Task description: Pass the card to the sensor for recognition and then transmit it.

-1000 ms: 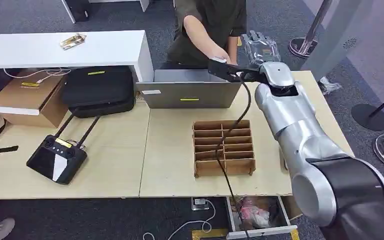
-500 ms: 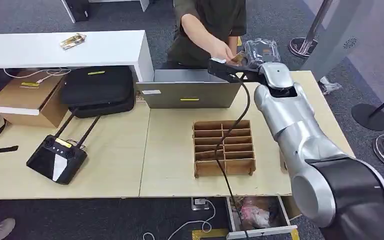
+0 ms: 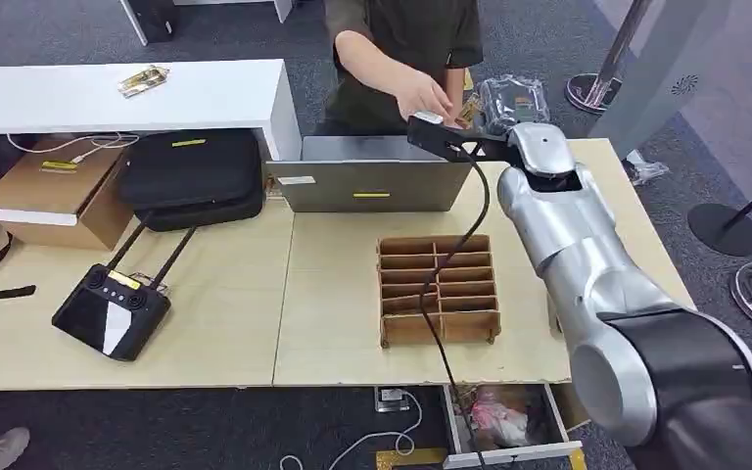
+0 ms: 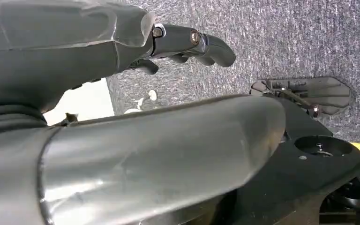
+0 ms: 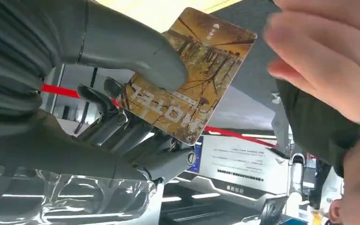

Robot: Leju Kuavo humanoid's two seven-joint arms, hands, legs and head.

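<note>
Head view. Right arm is extended to the far side of the table (image 3: 333,294), past the laptop (image 3: 372,181). The right hand (image 3: 485,117) is raised at the far edge, largely hidden behind the wrist; its state cannot be told here. A person's hand (image 3: 426,96) is seen just beside it, reaching in. The card (image 3: 467,111) is glimpsed as a small tan sliver between the two. A cardboard divider tray (image 3: 439,289) lies nearer, untouched.

Left wrist view. The left hand (image 4: 187,42) hangs over carpet, fingers open, nearly straight, nothing held.

Right wrist view. Card (image 5: 187,75): thin, flat, printed, marked "HOTEL". It is pinched by the right hand (image 5: 122,89) at the middle of one long edge, thumb (image 5: 136,51) pressed on the printed face, darker fingers (image 5: 131,133) behind. The far half is left free. The person's hand (image 5: 328,61) is close to that free edge, apparently not touching.

Handling, judged: very light, stiff but slightly flexible, glossy and likely slippery. It is best taken by the free end, across both faces; a light pinch should suffice.
</note>
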